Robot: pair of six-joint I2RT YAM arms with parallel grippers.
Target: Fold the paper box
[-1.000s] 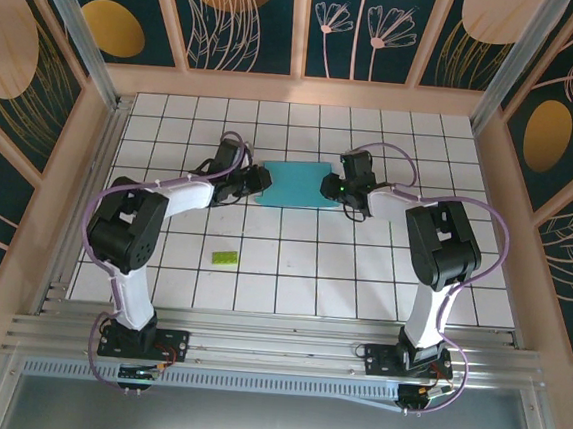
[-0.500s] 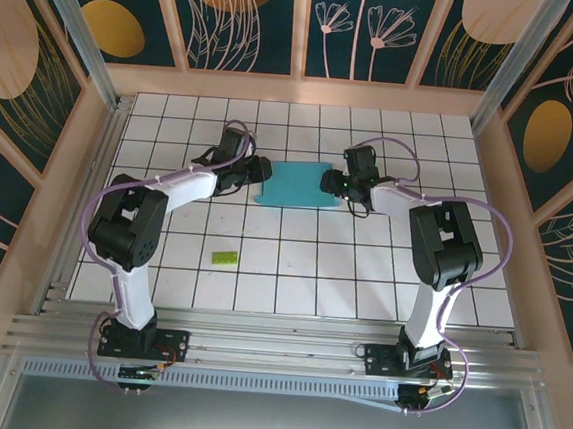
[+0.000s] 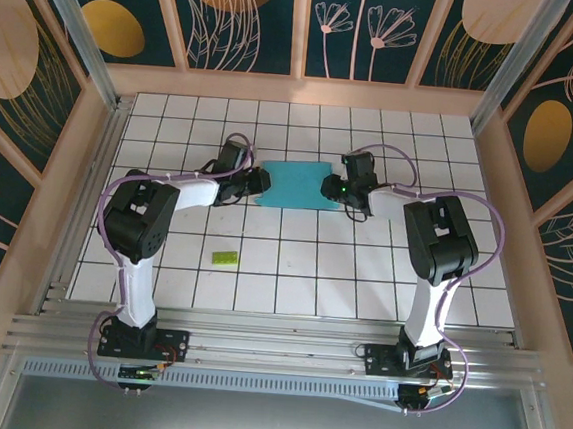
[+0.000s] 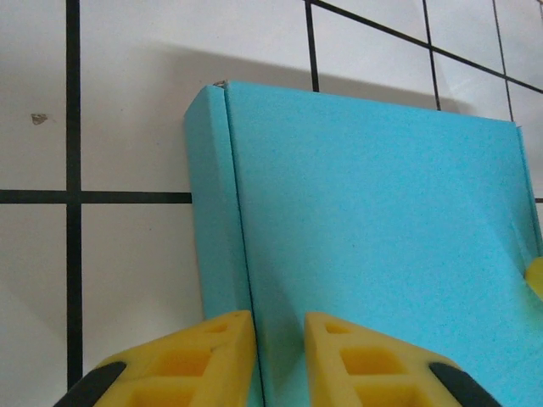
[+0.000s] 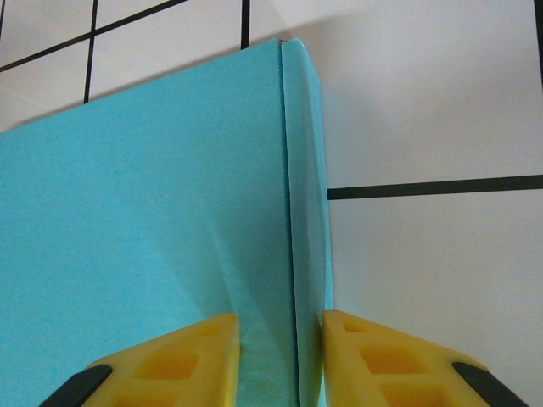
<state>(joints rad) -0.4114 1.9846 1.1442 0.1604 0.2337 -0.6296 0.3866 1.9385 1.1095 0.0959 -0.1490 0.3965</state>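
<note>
**Paper box:** The paper box (image 3: 294, 185) is lying flat, blue face up, on the white gridded tabletop (image 3: 382, 273). It is sitting in the far half, midway between the two arms.

**Contact:** The left pincer (image 3: 259, 180) is meeting the box's left end, and the right pincer (image 3: 331, 188) is meeting its right end.

**Left wrist view:** The yellow fingers (image 4: 199, 360) are sitting close together astride the raised side wall. One is on the outer side and one is over the blue floor, with a gap between them.

**Right wrist view:** The fingers (image 5: 382, 360) are parted astride the opposite wall likewise, with the outer finger touching its outside face.

**Other item:** A small green piece (image 3: 224, 257) is lying on the tabletop nearer the bases, well apart from the box.
</note>
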